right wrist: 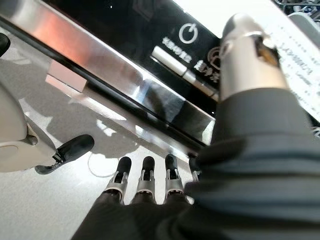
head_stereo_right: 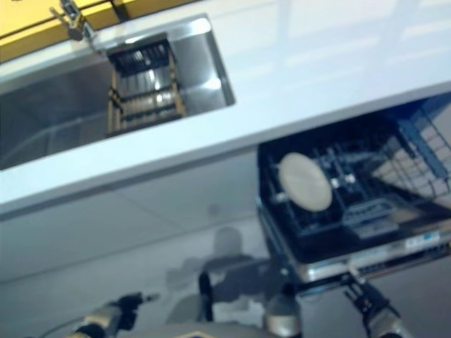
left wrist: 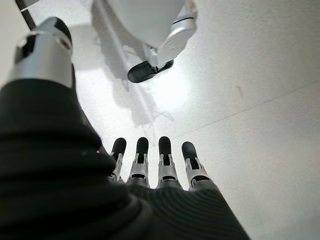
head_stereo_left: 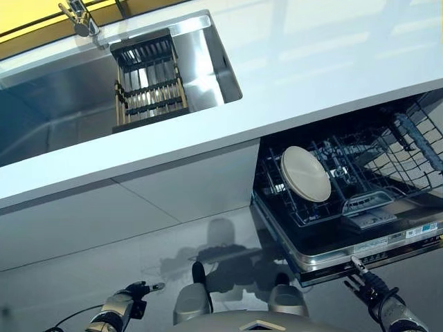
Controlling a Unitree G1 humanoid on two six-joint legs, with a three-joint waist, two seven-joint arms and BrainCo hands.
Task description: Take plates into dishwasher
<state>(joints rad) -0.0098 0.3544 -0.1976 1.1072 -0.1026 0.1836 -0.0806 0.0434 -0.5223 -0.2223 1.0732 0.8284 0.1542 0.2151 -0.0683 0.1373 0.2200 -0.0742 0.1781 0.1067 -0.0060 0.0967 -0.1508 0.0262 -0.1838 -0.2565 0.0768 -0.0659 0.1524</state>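
- Just beyond the right hand (head_stereo_left: pixel 377 294), whose fingers are straight and empty, the dishwasher door (right wrist: pixel 165 100) is found; it could be knocked.
- Up past that hand, two plates are racked.
- The left hand (left wrist: pixel 160 165) is relaxed, empty.

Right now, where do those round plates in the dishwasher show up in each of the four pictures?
Left eye view: the plates stand in the dishwasher rack, right of centre.
Right eye view: same spot, under the counter edge.
Left wrist view: not in it.
Right wrist view: not in it.
Shared landmark: the sink, upper left in both eye views.
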